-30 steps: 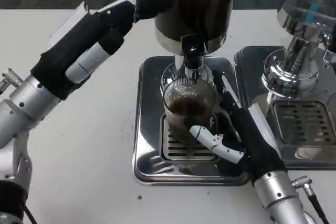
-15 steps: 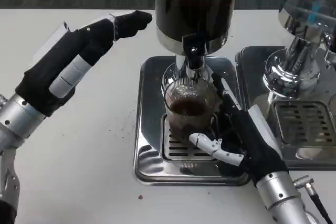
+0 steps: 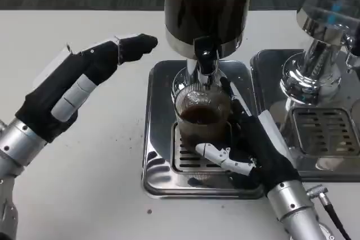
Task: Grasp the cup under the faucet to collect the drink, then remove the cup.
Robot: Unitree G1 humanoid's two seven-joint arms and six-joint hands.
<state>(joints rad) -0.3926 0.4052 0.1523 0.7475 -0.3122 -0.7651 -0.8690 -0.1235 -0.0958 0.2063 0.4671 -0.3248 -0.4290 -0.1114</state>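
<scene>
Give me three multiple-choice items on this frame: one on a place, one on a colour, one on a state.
1. Where does the cup stand?
A. on the drip tray under the faucet
B. on the bare table
C. in the left hand

2. What colour is the drink in the cup?
A. clear
B. dark brown
C. white

3. What is the left hand doing?
A. gripping the cup
B. pressing the tray
C. holding nothing, fingers extended

Answers: 1 A, the cup sits on the grate below the spout. 2 B, the liquid looks dark brown. 3 C, it hangs over the table, while the right hand wraps the cup.
</scene>
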